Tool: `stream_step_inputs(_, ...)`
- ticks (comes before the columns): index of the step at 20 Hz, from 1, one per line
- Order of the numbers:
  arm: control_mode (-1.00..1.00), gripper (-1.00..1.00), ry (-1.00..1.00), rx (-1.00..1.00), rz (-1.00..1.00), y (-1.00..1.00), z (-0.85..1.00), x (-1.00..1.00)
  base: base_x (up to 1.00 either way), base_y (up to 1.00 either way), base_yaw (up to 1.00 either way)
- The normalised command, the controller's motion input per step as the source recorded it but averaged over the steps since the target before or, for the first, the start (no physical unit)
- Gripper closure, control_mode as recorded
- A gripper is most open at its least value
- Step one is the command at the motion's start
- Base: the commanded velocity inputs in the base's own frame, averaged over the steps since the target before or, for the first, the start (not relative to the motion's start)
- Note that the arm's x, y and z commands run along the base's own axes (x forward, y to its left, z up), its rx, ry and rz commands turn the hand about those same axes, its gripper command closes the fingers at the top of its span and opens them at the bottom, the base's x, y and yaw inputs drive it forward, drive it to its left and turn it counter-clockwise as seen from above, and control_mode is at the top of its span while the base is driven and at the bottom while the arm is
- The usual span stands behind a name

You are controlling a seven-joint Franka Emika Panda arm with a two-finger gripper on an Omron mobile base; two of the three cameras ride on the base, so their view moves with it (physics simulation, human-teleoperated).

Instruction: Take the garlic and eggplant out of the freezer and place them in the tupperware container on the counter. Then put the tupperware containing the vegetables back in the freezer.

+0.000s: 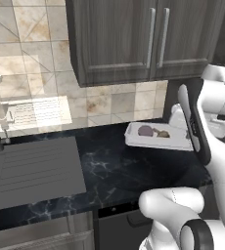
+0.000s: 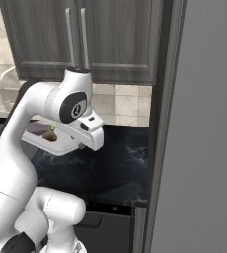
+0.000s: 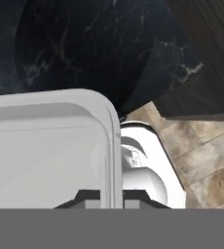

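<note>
Now, tray: shallow white rounded-corner tupperware container (image 1: 134,137) is held above the black marble-look counter (image 1: 114,166).
Jaws: the gripper (image 3: 112,200) is clamped on its rim.
Contents: purple eggplant (image 1: 145,130) and brownish garlic bulb (image 1: 164,134) are carried inside.

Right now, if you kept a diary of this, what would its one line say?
gripper: shut on tupperware container rim | contents: eggplant, garlic | container: by counter | freezer door: open

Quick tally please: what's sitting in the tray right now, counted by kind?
Eggplant: 1
Garlic: 1
Total: 2, both inside the tupperware container, which the fingers pinch at its rim.
</note>
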Motion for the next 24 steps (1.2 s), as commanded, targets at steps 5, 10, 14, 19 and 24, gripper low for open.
stream_step_inputs(5, 1.00, 1.00, 0.01, 0.01, 0.00, 0.00, 0.00, -0.26, -0.11, 0.00, 0.00)
stream_step_inputs(10, 1.00, 1.00, 0.00, 0.00, 0.00, 0.00, 0.00, 0.00, -0.94, 0.04, 0.00)
stream_step_inputs(14, 1.00, 1.00, 0.00, 0.00, 0.00, 0.00, 0.00, 0.00, -1.00, 0.06, 0.00)
stream_step_inputs(19, 1.00, 1.00, 0.00, 0.00, 0.00, 0.00, 0.00, 0.00, -0.95, -0.01, 0.00)
stream_step_inputs(24, 1.00, 1.00, 0.00, 0.00, 0.00, 0.00, 0.00, 0.00, -0.33, -0.42, -0.02)
